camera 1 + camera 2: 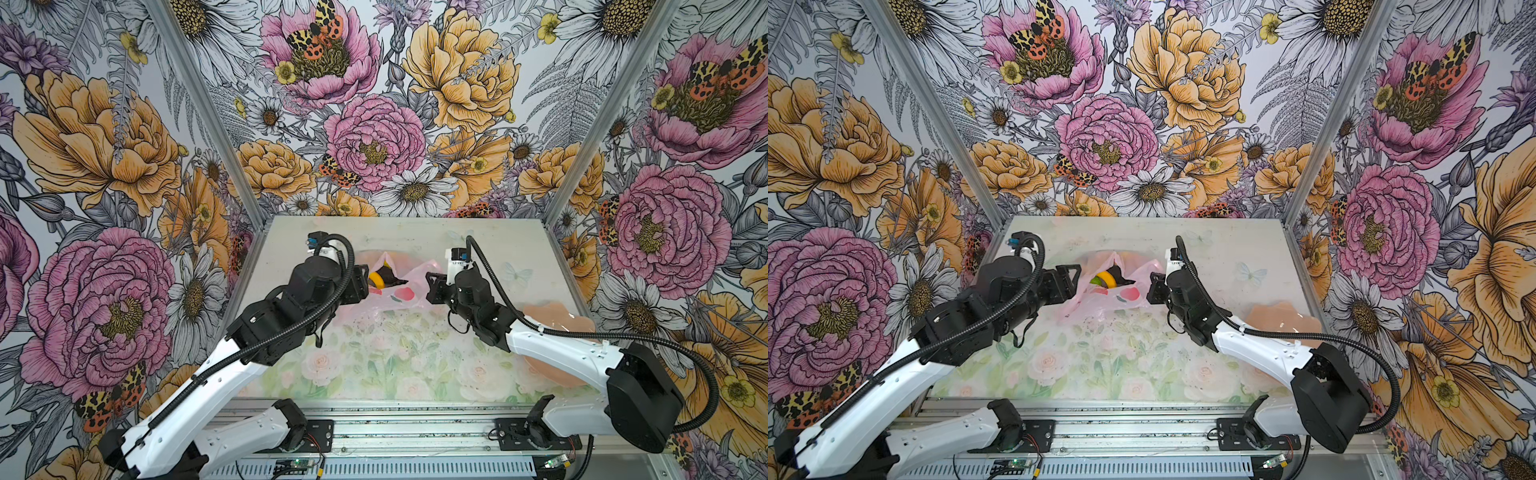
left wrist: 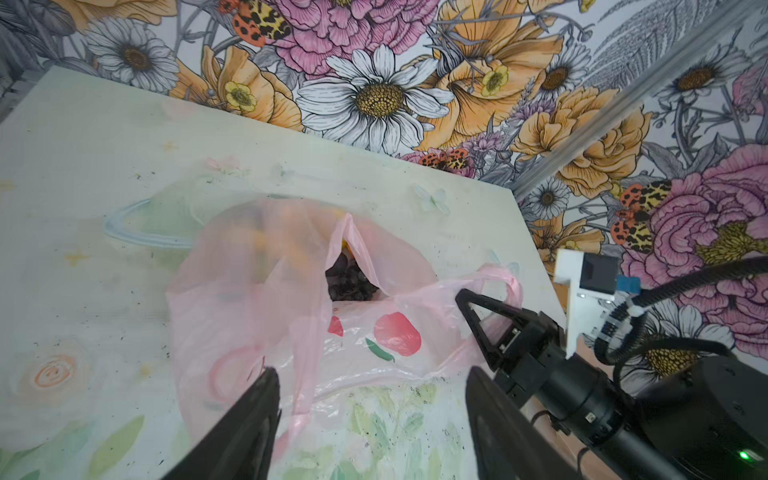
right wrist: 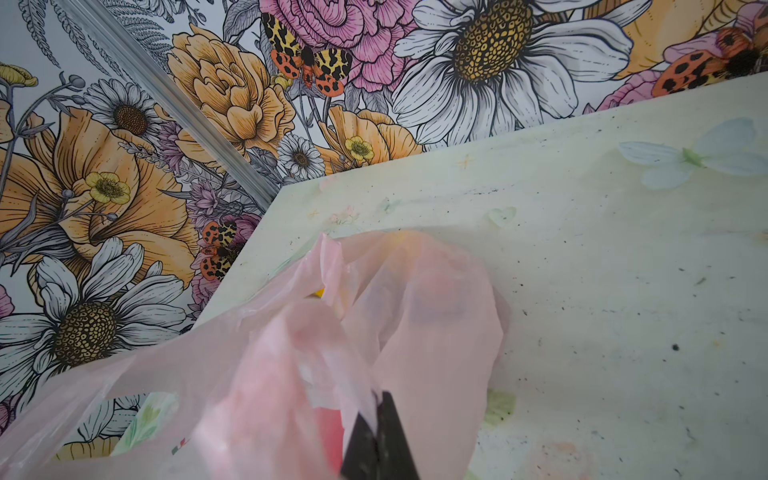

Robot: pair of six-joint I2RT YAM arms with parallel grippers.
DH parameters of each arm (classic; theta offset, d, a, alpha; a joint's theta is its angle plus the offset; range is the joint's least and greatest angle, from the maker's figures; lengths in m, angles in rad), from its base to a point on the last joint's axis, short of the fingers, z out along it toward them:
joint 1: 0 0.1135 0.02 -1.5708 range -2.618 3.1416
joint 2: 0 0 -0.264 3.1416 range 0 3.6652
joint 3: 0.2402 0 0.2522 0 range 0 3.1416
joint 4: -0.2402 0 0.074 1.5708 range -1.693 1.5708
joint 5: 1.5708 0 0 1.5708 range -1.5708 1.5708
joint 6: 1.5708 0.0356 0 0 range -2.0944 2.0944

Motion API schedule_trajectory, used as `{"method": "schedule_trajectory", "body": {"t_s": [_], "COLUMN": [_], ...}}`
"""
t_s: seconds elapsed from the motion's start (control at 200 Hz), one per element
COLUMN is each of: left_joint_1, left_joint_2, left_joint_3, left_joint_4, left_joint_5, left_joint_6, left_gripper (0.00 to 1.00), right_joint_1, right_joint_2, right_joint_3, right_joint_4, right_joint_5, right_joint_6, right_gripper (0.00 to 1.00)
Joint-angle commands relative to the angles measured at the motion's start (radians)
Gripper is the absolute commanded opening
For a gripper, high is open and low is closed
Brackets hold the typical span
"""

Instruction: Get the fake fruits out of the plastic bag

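The pale-pink plastic bag (image 1: 399, 297) (image 1: 1117, 299) (image 2: 257, 299) (image 3: 436, 316) lies crumpled at mid-table, its mouth gaping upward. Fake fruits show inside it: a yellow banana (image 1: 377, 279) (image 1: 1108, 277), a dark grape bunch (image 1: 390, 277) (image 1: 1122, 277) (image 2: 349, 282) and a green citrus (image 1: 1096, 281). My left gripper (image 1: 362, 286) (image 1: 1073, 286) (image 2: 372, 386) stands open at the bag's left side, with loose film and bare tabletop between its fingers. My right gripper (image 1: 432, 289) (image 1: 1154, 286) (image 2: 471, 305) (image 3: 378, 411) is shut on the bag's right handle edge and holds it up.
A peach scalloped plate (image 1: 552, 320) (image 1: 1281, 313) lies at the right, partly under the right arm. Flower-printed walls close in the table's back and sides. Printed tabletop (image 1: 374, 357) stretches between the bag and the front rail.
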Motion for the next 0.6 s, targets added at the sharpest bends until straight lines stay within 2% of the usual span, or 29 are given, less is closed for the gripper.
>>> {"method": "schedule_trajectory", "body": {"t_s": [0.0,0.1,0.26,0.59], "left_joint_1": [-0.052,-0.05,0.011,0.215], "left_joint_2": [0.125,0.193,0.286,0.437], "left_joint_3": [0.0,-0.04,-0.093,-0.145], "left_joint_4": [-0.002,0.069,0.118,0.162], "left_joint_5": [0.011,0.081,0.103,-0.023], "left_joint_6": [-0.014,-0.061,-0.112,-0.095], "left_gripper": [0.68,0.66,0.66,0.64], "right_joint_1": [0.009,0.012,0.014,0.023], "right_joint_2": [-0.012,-0.014,-0.023,-0.059], "right_joint_3": [0.027,0.026,0.02,-0.021], "right_joint_4": [0.0,0.005,0.013,0.007], "right_joint_5": [0.026,0.025,0.024,0.019], "right_joint_6": [-0.014,-0.014,-0.013,-0.012], "right_gripper": [0.0,0.0,0.0,0.0]}}
